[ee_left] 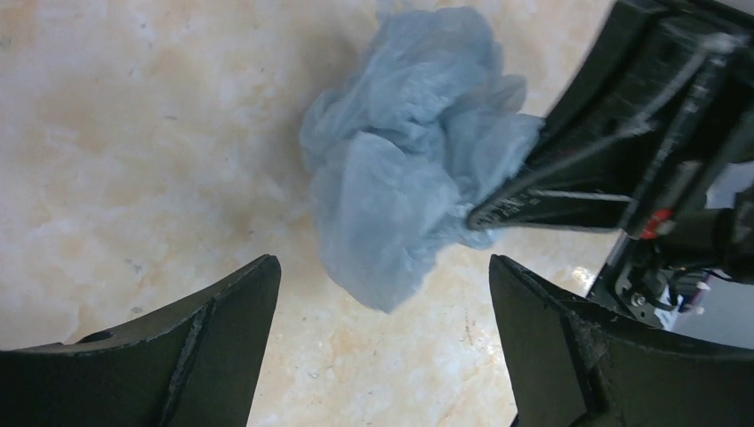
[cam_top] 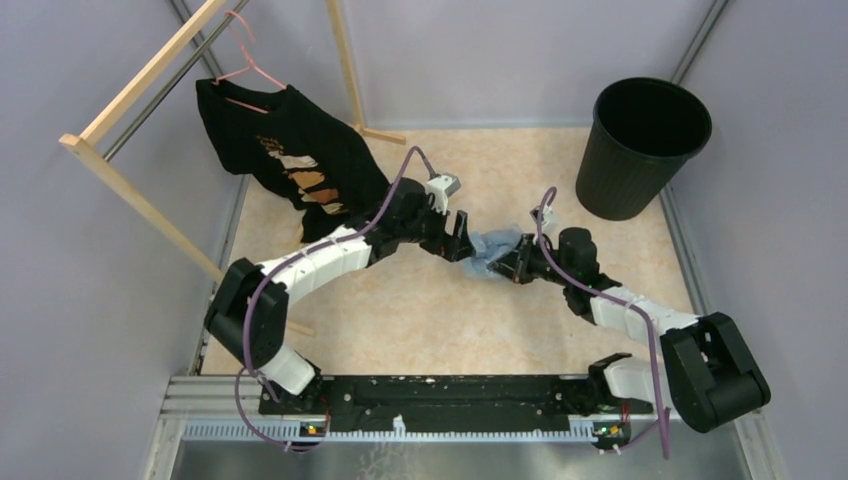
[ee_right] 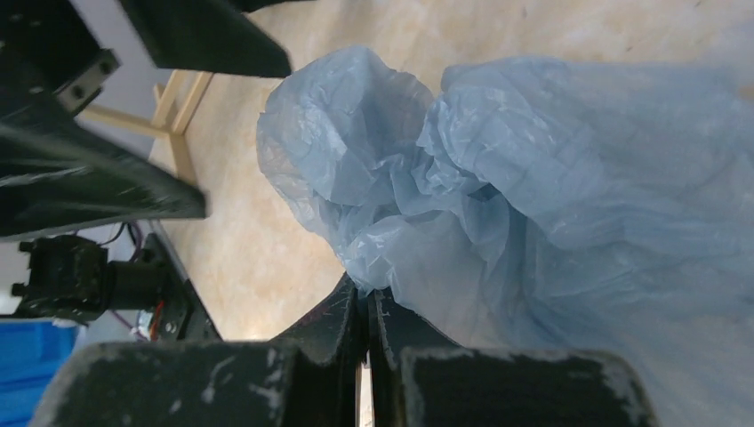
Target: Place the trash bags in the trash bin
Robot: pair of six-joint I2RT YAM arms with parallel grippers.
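Note:
A crumpled pale-blue trash bag (cam_top: 491, 250) lies bunched at the table's middle, between both grippers. My right gripper (cam_top: 508, 263) is shut on its edge; in the right wrist view the film (ee_right: 498, 178) bulges out from the pinched tips (ee_right: 364, 294). My left gripper (cam_top: 462, 235) stands wide open just left of the bag. In the left wrist view the bag (ee_left: 405, 160) hangs ahead of the spread fingers (ee_left: 231, 329), clear of them, with the right gripper's finger (ee_left: 569, 178) biting into its right side. The round black trash bin (cam_top: 640, 145) stands upright at the back right.
A black T-shirt (cam_top: 290, 160) hangs on a pink hanger (cam_top: 245, 60) from a wooden rack (cam_top: 140, 110) at the back left. Grey walls close in the tan marbled table (cam_top: 420, 310) on three sides. The arms' base rail (cam_top: 440, 400) runs along the near edge.

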